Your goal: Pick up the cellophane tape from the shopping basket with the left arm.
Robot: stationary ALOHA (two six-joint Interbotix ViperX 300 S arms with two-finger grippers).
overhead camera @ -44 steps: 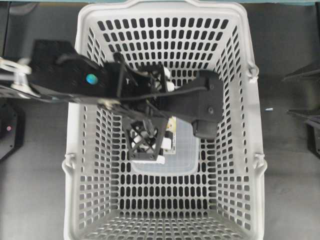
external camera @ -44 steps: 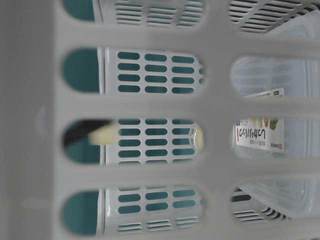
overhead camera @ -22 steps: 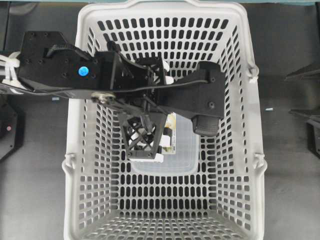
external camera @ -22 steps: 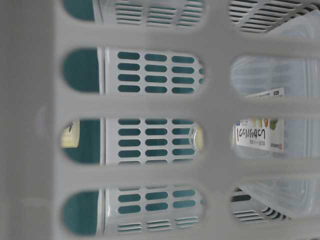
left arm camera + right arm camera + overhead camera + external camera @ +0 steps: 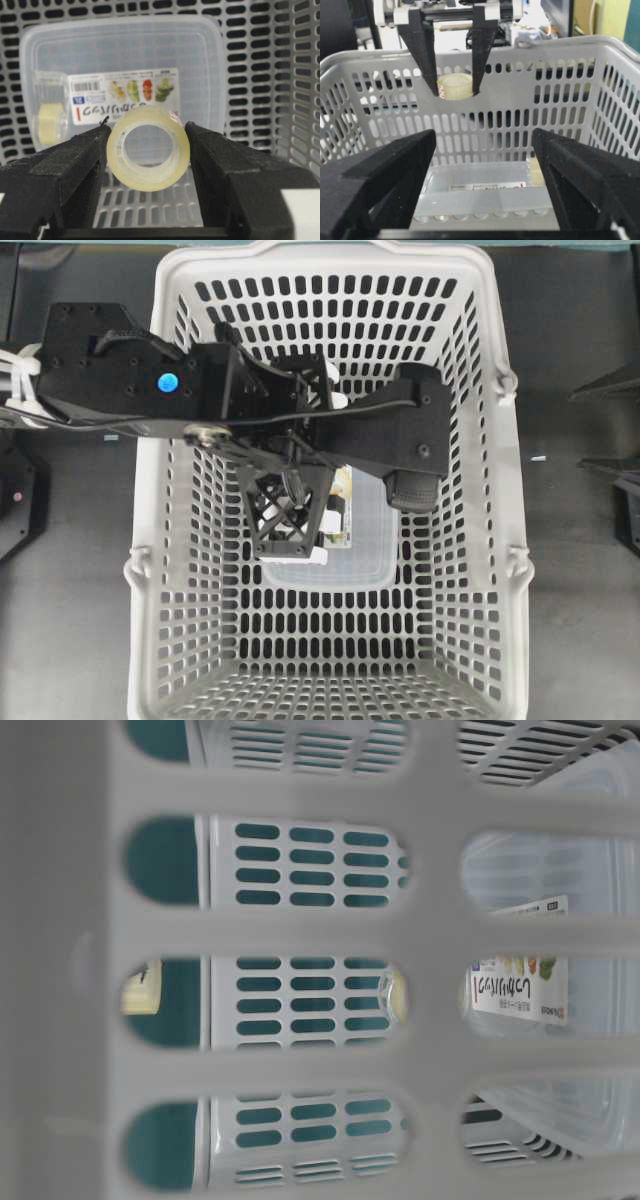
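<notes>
The cellophane tape (image 5: pixel 148 176), a pale-yellow translucent roll, sits pinched between the two black fingers of my left gripper (image 5: pixel 148 129), which is shut on it. It hangs clear of the floor of the shopping basket (image 5: pixel 280 75), about level with the upper wall slots. From the right wrist view the tape (image 5: pixel 454 86) shows between the left arm's fingertips, in front of the far basket wall (image 5: pixel 520 125). In the overhead view the left gripper (image 5: pixel 298 452) reaches over the basket (image 5: pixel 143 520) and hides the roll. My right gripper (image 5: pixel 484 135) stands open and empty outside the basket.
A clear rectangular container with a printed label (image 5: pixel 125 50) lies on the basket floor under the left gripper (image 5: pixel 365 540). Another pale roll in a clear wrapper (image 5: pixel 50 117) rests on top of it. Slotted basket walls enclose all sides.
Between one second and half a second ago the left arm lifted and shifted with the tape, which slid across the table-level view. Since then nothing has moved.
</notes>
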